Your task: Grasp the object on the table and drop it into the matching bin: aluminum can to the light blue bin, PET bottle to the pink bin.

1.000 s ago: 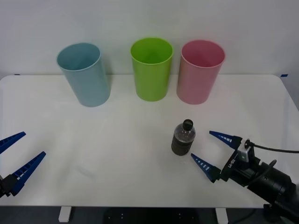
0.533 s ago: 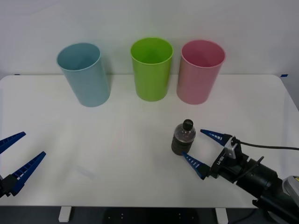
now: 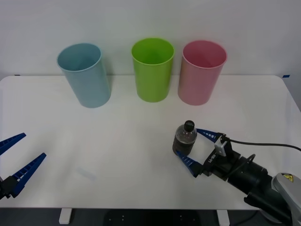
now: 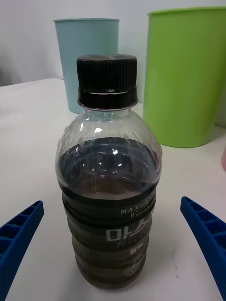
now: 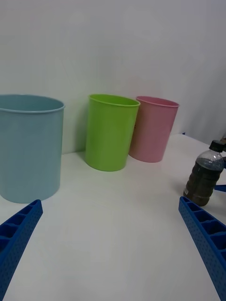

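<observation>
Both right tool [image 3: 195, 147] fingers flank the PET bottle [image 3: 185, 139], untouched.

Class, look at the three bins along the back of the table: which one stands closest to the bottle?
The pink bin, at the robot's right end of the row, beside the green bin; the blue bin is farthest.

You have three bins: light blue bin [image 3: 84, 74], lime green bin [image 3: 152, 68], pink bin [image 3: 201, 71]; one PET bottle [image 3: 185, 139]; one table [image 3: 117, 141]
</observation>
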